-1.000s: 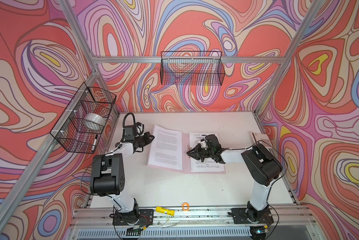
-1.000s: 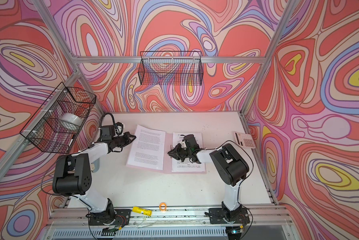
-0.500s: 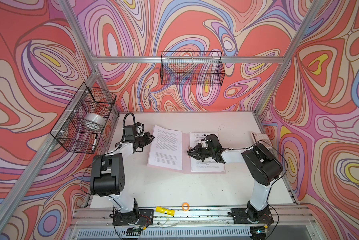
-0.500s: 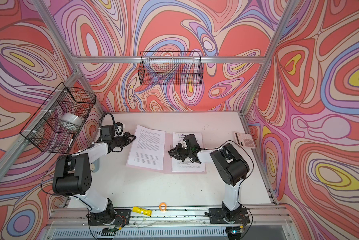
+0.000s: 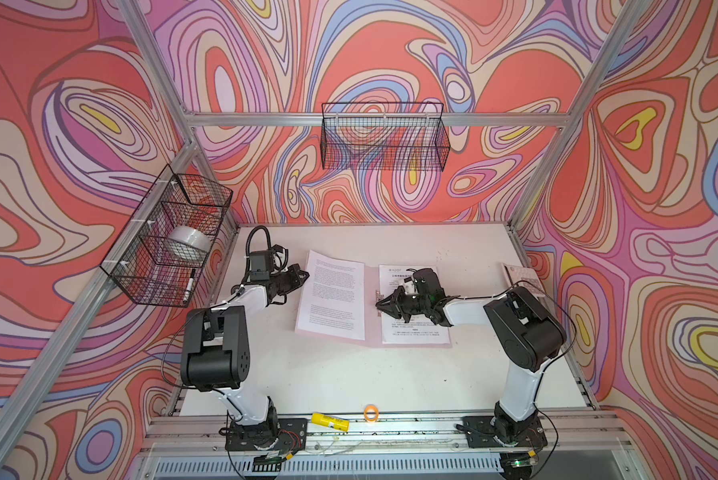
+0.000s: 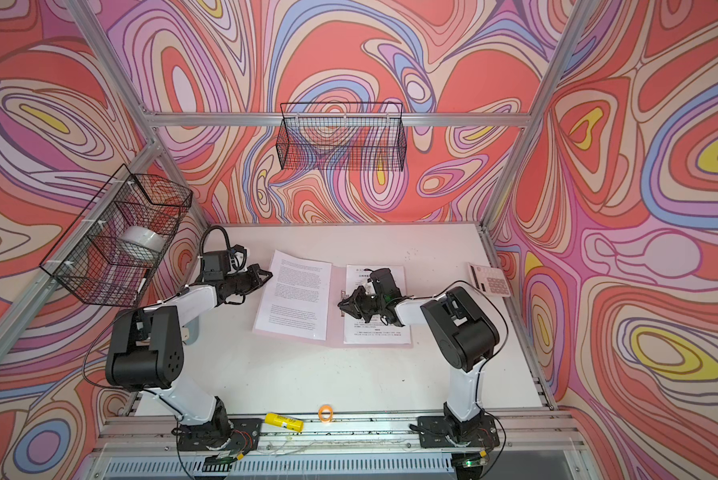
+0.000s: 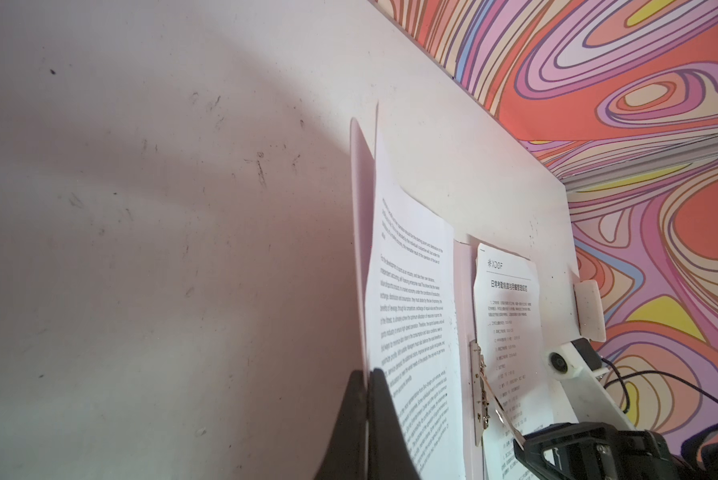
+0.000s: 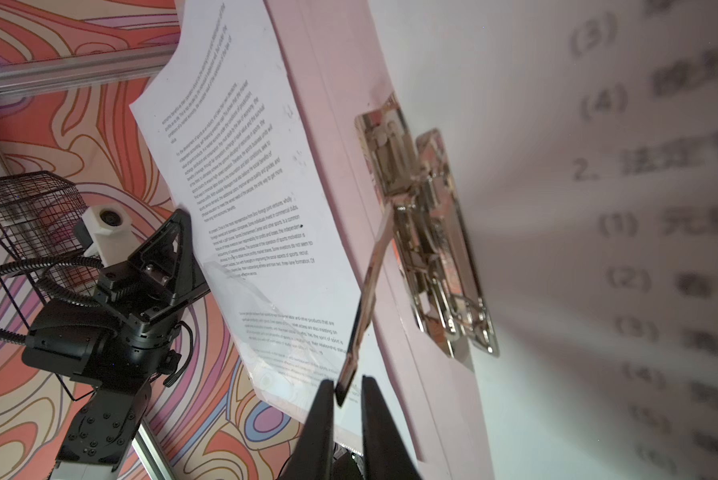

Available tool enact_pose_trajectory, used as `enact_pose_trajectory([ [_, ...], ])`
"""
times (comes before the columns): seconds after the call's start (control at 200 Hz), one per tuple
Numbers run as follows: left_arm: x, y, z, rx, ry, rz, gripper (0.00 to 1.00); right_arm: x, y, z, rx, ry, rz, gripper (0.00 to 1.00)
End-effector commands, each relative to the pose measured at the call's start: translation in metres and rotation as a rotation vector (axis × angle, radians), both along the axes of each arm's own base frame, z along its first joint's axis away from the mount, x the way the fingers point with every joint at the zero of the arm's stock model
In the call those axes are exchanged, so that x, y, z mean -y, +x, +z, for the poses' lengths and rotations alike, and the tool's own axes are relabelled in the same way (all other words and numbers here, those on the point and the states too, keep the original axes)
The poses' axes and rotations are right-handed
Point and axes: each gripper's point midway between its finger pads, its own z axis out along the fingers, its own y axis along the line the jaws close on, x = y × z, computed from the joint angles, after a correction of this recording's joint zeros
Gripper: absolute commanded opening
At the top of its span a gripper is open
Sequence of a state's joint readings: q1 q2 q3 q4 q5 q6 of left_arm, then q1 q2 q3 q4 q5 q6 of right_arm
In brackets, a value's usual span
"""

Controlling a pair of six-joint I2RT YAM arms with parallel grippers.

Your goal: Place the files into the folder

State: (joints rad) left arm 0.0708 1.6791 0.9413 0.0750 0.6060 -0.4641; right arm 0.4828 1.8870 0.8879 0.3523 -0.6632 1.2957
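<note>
White table (image 5: 349,374) carries the folder (image 5: 371,320), lying open, with files (image 5: 332,295) on both leaves. Outer cover edge is clenched by the left fingers (image 7: 384,415). Raised lever of the clip (image 8: 427,232) sits between the right fingers (image 8: 322,424); whether they grasp it cannot be told.

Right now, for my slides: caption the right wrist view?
Right gripper has its fingers around the raised lever of the silver clip in the open pink folder.
</note>
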Motion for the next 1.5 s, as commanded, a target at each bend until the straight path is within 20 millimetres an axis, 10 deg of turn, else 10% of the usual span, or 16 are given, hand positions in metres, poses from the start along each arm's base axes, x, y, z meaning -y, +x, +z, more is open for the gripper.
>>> enact_pose_trajectory([
  [0.0,0.005,0.001,-0.003,0.004,0.003,-0.027,0.00,0.004,0.001,0.007,0.022,0.009,-0.012,0.13],
  [0.235,0.004,0.001,-0.001,0.009,0.009,-0.027,0.00,0.006,-0.003,0.005,0.011,0.004,-0.011,0.00],
  [1.493,0.006,-0.001,0.020,0.087,-0.020,-0.013,0.00,0.050,-0.039,-0.090,-0.186,-0.256,-0.012,0.00],
])
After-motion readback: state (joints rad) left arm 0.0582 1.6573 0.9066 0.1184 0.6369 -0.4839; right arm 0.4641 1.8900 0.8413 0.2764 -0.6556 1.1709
